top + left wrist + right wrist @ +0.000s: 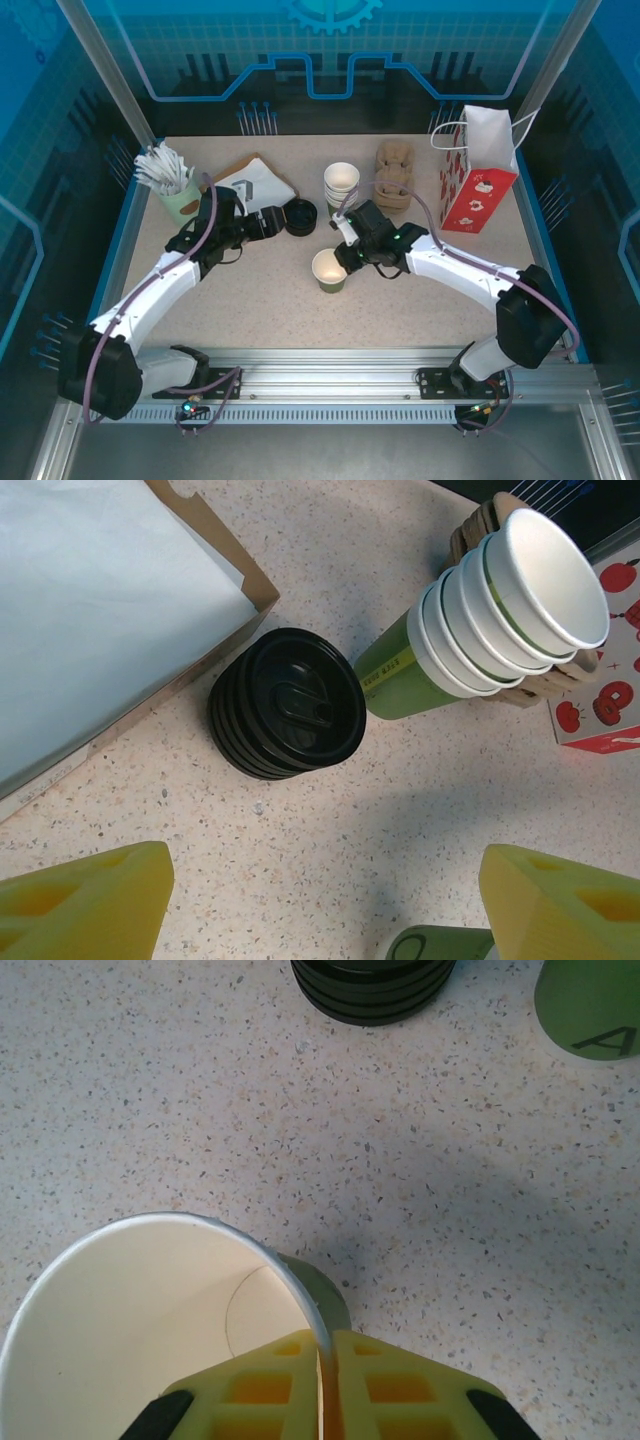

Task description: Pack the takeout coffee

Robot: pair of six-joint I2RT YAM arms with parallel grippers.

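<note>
Beside the lid pile (299, 216), left gripper (268, 223) gapes wide; right gripper (322, 1345) pinches the lidless coffee cup (329, 270) by its rim, on the pile's near side. Straddle only the top lid; hold cup steady.

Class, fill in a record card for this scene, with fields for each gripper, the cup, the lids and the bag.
left gripper: open, empty, near the lids
right gripper: shut on the rim of the cup
cup: upright on the table, no lid
lids: black stack between box and cup stack
bag: upright, far right corner
</note>
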